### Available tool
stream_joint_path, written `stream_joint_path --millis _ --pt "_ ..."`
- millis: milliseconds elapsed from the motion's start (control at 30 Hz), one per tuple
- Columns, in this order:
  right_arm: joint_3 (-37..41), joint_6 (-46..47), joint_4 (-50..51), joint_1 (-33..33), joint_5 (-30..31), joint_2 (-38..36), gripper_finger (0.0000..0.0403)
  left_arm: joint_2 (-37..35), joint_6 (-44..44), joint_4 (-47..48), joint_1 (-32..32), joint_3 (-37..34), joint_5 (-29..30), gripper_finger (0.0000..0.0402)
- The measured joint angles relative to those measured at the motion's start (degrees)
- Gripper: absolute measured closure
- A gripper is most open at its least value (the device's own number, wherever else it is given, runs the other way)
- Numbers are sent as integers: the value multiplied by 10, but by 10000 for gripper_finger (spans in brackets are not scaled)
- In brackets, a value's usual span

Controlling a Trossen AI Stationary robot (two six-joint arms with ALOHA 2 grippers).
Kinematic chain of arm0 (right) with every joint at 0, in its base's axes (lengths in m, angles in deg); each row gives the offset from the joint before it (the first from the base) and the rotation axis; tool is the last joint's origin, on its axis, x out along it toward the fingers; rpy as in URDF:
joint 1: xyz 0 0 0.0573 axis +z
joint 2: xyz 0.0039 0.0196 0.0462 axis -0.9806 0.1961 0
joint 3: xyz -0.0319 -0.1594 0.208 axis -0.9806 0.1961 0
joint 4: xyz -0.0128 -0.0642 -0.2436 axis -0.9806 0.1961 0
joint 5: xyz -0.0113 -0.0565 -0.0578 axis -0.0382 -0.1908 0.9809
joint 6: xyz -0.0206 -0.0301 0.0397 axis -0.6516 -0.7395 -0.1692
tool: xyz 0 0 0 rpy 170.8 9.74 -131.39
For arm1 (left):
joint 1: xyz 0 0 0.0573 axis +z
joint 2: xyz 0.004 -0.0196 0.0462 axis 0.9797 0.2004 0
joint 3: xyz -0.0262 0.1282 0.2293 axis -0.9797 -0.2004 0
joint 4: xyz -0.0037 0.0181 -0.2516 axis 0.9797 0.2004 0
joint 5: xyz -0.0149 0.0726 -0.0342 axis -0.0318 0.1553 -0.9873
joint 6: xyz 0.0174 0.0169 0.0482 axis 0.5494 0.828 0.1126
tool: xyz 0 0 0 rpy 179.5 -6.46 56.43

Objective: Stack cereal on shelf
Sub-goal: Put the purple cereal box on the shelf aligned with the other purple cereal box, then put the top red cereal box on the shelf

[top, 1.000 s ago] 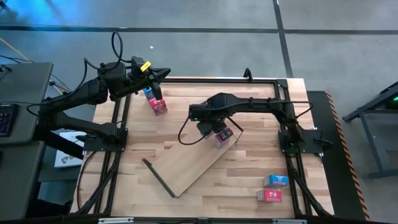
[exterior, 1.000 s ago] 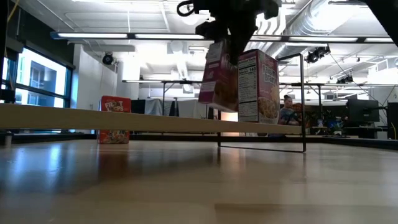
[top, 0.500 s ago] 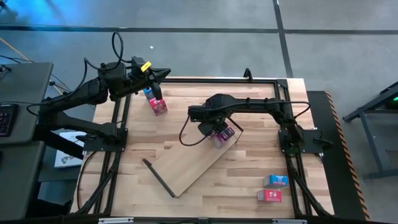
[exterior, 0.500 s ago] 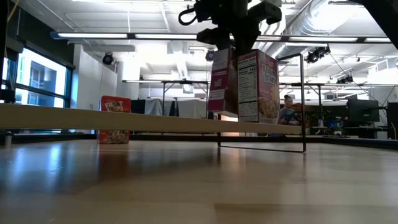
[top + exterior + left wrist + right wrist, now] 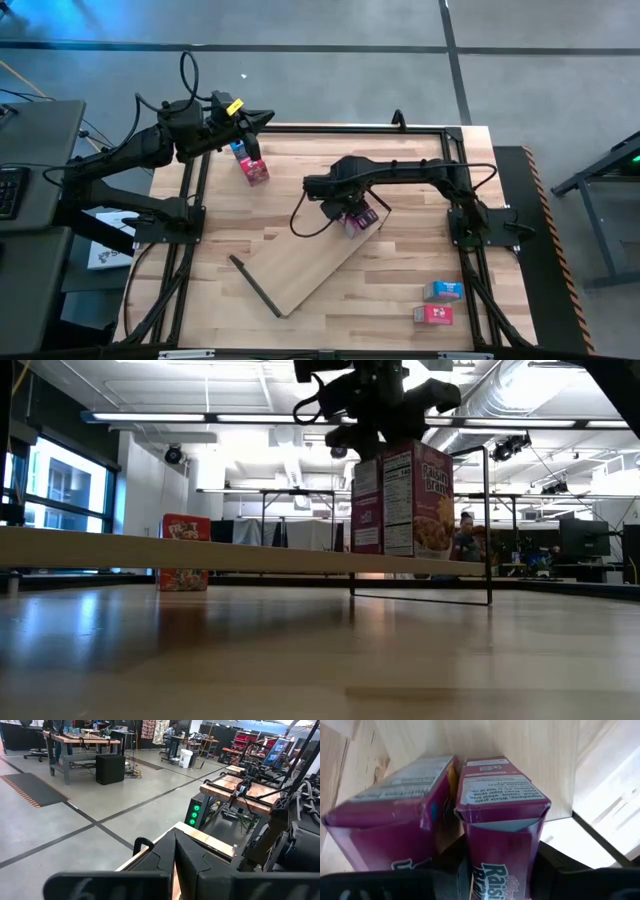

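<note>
The shelf [image 5: 310, 262] is a light-wood board lying aslant mid-table, seen edge-on in the low view [image 5: 150, 550]. My right gripper [image 5: 347, 212] hangs over its far-right end, shut on a magenta cereal box [image 5: 500, 815]. That box stands upright [image 5: 367, 510] close beside a second magenta box [image 5: 420, 500] [image 5: 390, 820] that rests by its base on the board. My left gripper [image 5: 266, 117] waits shut at the far-left corner, above a blue box [image 5: 239, 150] and a pink-red box [image 5: 256, 171] on the tabletop. My right gripper pinches the magenta box between its two fingers [image 5: 555, 867], on opposite sides of its upper end [image 5: 520, 862]. The fingers come from above, pointing down. The box is upright, its lower end [image 5: 367, 550] down at the board's top; whether it rests there I cannot tell.
A blue box [image 5: 443, 291] and a red box [image 5: 433, 314] lie near the table's near-right corner. Black wire frames stand at the shelf's ends [image 5: 250, 280] [image 5: 488, 520]. A red box [image 5: 185, 550] shows behind the board in the low view. Black rails border the tabletop.
My right gripper has come down and shifted toward the standing magenta box. The held box, a second ago tilted and higher, has turned upright and now stands right beside the other box on the board.
</note>
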Motion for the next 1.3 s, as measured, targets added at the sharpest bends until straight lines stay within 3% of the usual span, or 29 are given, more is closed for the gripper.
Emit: stream_joint_path --millis 433,767,1300 --pt "-3 0 2 0 -5 0 189 0 0 16 0 0 0 402" --pt "-16 4 16 0 -7 1 185 0 0 15 0 0 0 402" --pt "-173 59 22 -2 -18 1 185 0 0 15 0 0 0 402"
